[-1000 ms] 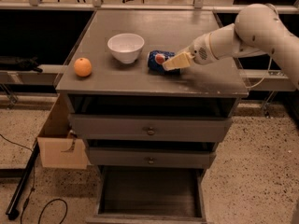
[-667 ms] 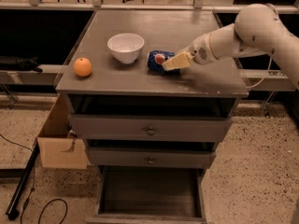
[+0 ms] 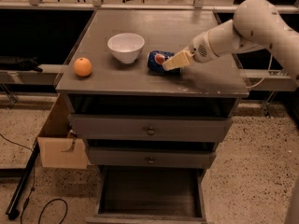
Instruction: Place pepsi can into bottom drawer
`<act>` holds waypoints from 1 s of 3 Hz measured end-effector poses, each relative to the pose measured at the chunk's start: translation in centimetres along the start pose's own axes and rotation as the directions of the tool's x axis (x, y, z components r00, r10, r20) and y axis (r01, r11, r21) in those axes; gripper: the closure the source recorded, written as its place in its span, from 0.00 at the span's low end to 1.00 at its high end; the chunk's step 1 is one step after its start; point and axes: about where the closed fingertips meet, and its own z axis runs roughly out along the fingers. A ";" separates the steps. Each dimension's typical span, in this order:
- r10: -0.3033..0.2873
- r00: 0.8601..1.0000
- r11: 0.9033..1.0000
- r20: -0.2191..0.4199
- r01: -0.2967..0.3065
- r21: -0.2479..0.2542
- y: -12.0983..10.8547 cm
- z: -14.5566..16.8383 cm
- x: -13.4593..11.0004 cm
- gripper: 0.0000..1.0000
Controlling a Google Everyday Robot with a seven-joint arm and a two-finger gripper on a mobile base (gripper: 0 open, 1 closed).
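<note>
The pepsi can lies on its side on the grey cabinet top, just right of the white bowl. Its round logo faces the camera. My gripper reaches in from the right on a white arm, and its pale fingers sit around the can's right end, touching it. The can rests on the top. The bottom drawer stands pulled open below, with a dark floor and nothing in it.
An orange fruit sits at the front left of the top. The two upper drawers with small knobs are pushed in. A cardboard box and cables lie on the floor to the left.
</note>
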 end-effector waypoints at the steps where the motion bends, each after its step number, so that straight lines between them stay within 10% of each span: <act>1: -0.045 0.999 0.999 -0.008 0.045 0.019 2.3 -4.1 -1.8 1.00; 3: -0.091 0.996 0.996 0.020 0.091 0.000 5.7 -9.2 0.0 1.00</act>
